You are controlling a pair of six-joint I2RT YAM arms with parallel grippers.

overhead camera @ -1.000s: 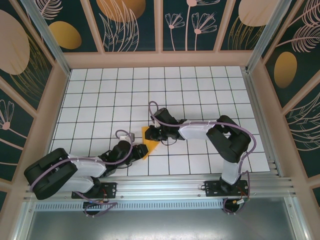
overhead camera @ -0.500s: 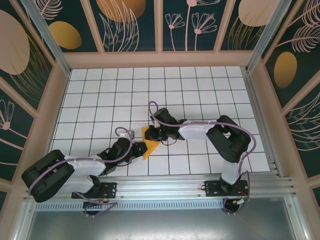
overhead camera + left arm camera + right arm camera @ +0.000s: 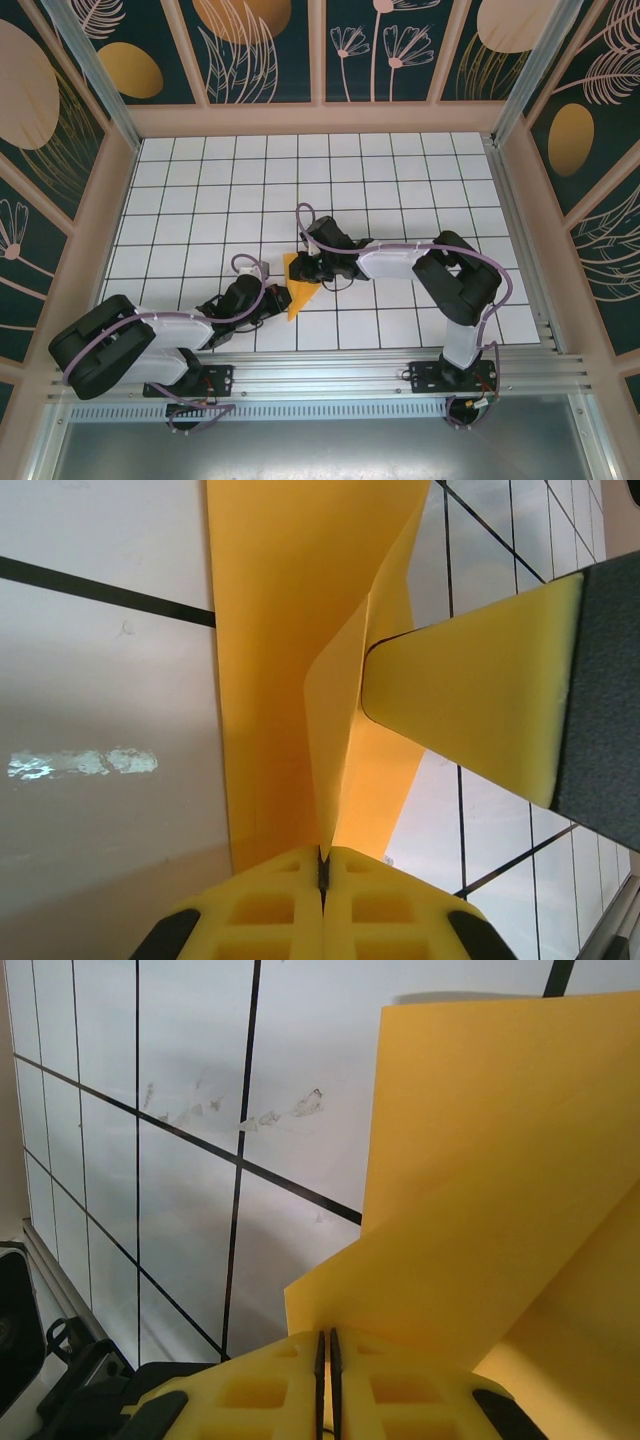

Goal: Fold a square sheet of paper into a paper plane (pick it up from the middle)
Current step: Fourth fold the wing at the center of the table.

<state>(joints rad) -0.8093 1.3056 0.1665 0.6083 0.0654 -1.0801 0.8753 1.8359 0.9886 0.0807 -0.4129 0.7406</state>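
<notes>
white tabletop (image 3: pixel 400 170) ruled in black grid lines, faintly smudged in the right wrist view, boxed in by dark walls (image 3: pixel 270 50) patterned with orange ovals. the folded sheet of paper (image 3: pixel 297 290) is near the front middle. the left end effector (image 3: pixel 276 297) pinches tight on one of its edges, and the right end effector sits part open at its edge.

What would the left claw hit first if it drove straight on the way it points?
Shut on the square sheet of paper, the left claw would likely run into the right claw's finger just ahead; depth is unclear.
</notes>
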